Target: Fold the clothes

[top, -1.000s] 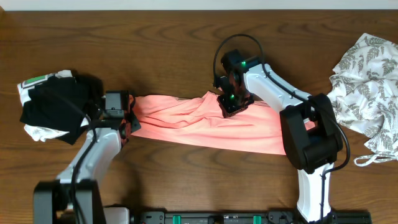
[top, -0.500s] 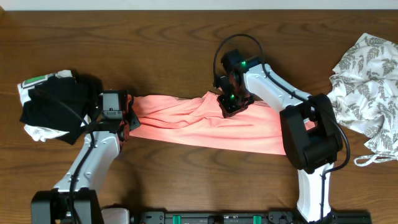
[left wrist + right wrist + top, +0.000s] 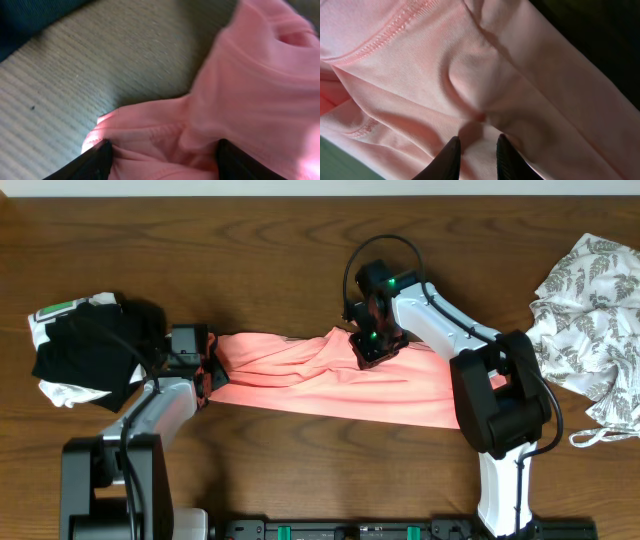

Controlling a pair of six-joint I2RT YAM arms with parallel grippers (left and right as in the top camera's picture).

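Salmon-pink T-shirt lies in a crumpled band across the middle of the table. Right gripper is part open over a fold along its top edge. Left gripper stands open, fingers either side of its left end.

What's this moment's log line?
pink T-shirt: lying stretched out | left gripper: open at its end | right gripper: part open over it

A dark brown wooden table with long, streaky grain fills nearly the whole overhead frame. A narrow pale strip runs along the top edge. In the upper left of the left wrist view, the tabletop looks greyish and finely ribbed.
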